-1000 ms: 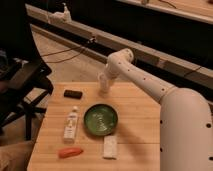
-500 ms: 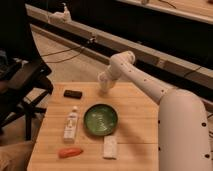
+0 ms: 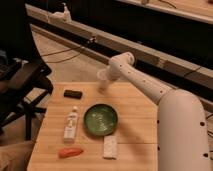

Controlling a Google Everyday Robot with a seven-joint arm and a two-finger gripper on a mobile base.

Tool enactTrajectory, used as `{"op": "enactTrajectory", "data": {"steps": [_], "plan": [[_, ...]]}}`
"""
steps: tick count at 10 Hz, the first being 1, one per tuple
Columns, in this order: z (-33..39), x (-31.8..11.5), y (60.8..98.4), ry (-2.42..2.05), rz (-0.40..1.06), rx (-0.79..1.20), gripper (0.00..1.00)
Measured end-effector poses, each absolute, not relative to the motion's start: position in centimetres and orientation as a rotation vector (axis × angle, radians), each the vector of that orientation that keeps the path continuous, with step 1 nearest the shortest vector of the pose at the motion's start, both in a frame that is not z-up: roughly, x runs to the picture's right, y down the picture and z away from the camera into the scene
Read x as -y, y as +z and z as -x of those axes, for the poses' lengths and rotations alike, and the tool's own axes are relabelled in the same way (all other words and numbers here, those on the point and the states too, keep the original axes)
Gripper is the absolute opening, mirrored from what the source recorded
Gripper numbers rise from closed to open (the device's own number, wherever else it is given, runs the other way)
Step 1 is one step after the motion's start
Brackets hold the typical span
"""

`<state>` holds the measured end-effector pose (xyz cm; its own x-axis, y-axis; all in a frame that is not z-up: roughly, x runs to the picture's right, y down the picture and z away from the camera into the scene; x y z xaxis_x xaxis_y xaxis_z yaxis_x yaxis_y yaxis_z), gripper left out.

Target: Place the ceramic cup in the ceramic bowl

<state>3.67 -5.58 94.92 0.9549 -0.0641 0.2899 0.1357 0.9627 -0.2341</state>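
My gripper [image 3: 104, 83] hardly moved, staying at the ceramic cup [image 3: 102, 75] beyond the ceramic bowl [image 3: 100, 120]. I couldn't tell whether it held the cup, and the transfer hadn't begun.

Dim, warm light from above brightens the wooden table [image 3: 136, 117], where the hand [image 3: 103, 80] hangs over the far edge and the ceramic bowl [image 3: 100, 120] in front of it shows soft glare, while the floor just behind the hand lies pale and lit.

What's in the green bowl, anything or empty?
Empty: the ceramic bowl shows only bare green glaze. The gripper is beyond it, by the far edge of the table.
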Motion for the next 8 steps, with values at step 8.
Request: {"op": "enactTrajectory", "data": {"steps": [8], "plan": [[-4.0, 11.0, 87.7, -0.146, 0.13, 0.257, 0.0]]}}
